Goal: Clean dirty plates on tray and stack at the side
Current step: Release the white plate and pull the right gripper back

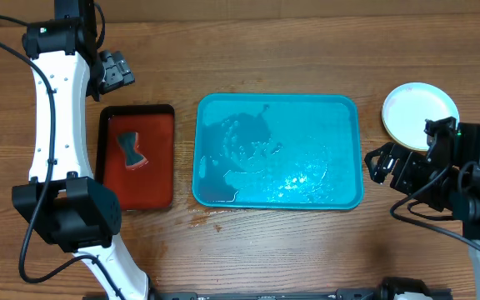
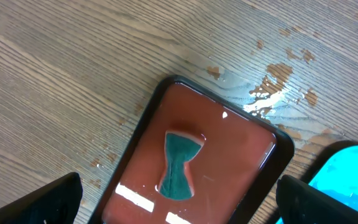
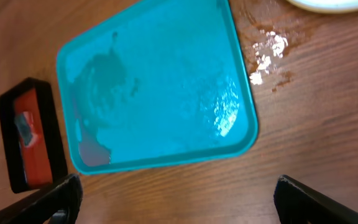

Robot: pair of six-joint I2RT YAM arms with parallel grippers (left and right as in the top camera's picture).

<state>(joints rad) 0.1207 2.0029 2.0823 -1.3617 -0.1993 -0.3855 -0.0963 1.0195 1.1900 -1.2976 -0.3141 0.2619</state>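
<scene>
The small round plastic plates sat in one stack on the wooden table at the far right. They were close beside our right gripper and clear of the large turquoise-blue rectangular plastic tray, which lay in the middle. The right gripper hung just off that tray's right edge. From the right wrist we saw its fingers spread wide with nothing between them. The left gripper hung over wood beyond the far left corner of the smaller red tray with a black rim. Its fingers were equally wide apart and held nothing. We counted one turquoise tray, one red tray and one teal bow-tie-shaped sponge lying in the red tray. The stack showed a pale white plate on top with a yellow-green edge beneath it; how many lay under it we could not tell. The turquoise tray carried a film of water. A narrow strip of table separated the two trays, a wet patch lay by the turquoise tray's near left corner, and open wood ran along its far and near edges.
</scene>
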